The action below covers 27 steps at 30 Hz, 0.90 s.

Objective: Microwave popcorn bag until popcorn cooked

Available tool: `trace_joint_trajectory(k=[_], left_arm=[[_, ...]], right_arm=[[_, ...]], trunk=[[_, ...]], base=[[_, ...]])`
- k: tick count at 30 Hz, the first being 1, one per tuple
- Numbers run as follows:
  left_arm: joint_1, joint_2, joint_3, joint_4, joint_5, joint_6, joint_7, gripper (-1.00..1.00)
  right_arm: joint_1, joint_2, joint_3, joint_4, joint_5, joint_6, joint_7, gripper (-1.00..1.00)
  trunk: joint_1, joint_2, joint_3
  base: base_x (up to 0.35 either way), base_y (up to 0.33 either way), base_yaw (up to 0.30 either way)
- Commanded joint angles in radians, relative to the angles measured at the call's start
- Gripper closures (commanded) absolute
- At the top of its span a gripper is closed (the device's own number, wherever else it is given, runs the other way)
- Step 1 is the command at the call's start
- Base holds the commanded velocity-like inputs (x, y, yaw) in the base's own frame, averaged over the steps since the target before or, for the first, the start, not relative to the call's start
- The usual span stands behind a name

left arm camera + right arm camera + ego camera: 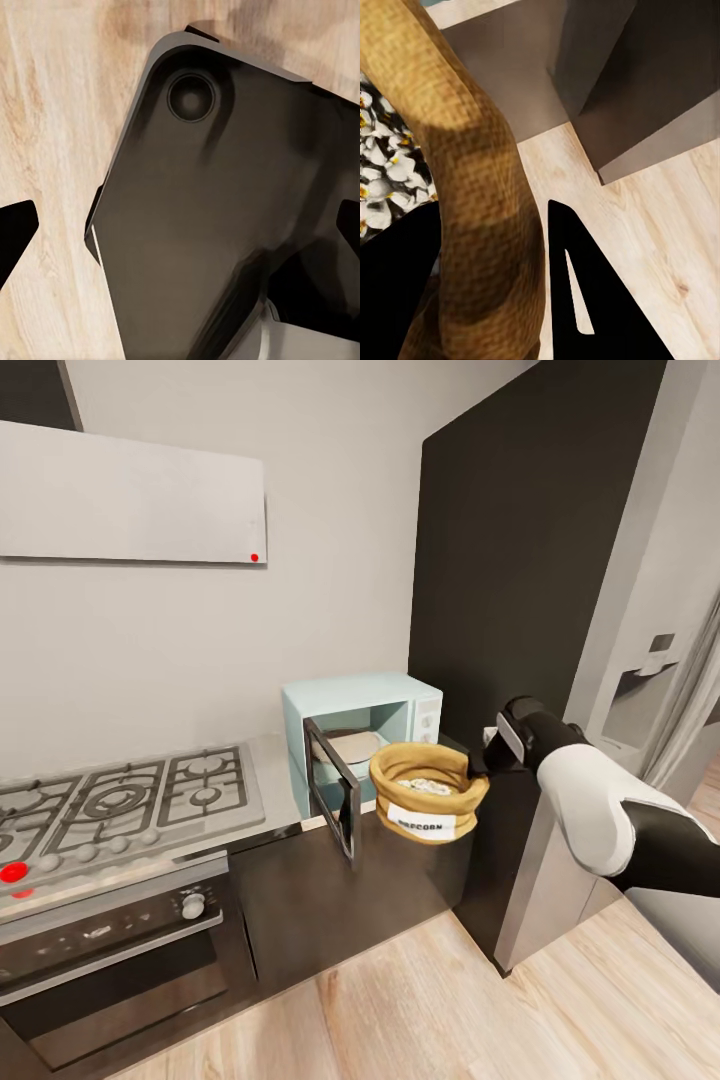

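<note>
- The head camera looked forward and down from standing height across the pale mint-blue boxy microwave (372, 732), the grey-grated gas hob (125, 800) and the light wooden plank floor (420, 1000).
- The left wrist camera pointed straight down, close to a dark glossy robot part (202, 217) above those floorboards (52, 120).
- The right wrist camera sat hard against the rolled rim of the tan-orange cloth popcorn bag (472, 172), also seen from the head (428, 788), with floor beyond.
</note>
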Motion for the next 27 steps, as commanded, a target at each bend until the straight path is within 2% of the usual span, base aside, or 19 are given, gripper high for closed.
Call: trace_joint_trajectory(k=[1,16,21,27], left_arm=[[0.0,0.0,0.0,-0.001,0.003,-0.002,0.003,-1.0],[0.0,-0.001,0.002,-0.001,0.006,-0.002,0.004,-1.0],[0.0,0.0,0.001,-0.001,0.005,-0.002,0.004,-1.0],[0.0,0.0,0.001,-0.001,0.005,-0.002,0.004,-1.0]], right_arm=[[-0.001,0.001,-0.006,-0.001,0.01,0.003,0.008,1.0],[-0.002,0.004,-0.007,-0.011,0.009,0.003,0.018,1.0],[-0.002,0.005,-0.008,-0.012,0.009,0.003,0.02,1.0],[-0.002,0.037,-0.008,-0.016,0.009,0.003,0.02,1.0]], trunk=[[0.0,-0.001,-0.001],[0.0,-0.001,-0.001],[0.0,-0.001,-0.001],[0.0,-0.001,-0.001]], base=[[0.0,0.0,0.0],[0.01,0.0,0.0],[0.268,0.0,0.0],[0.29,0.0,0.0]])
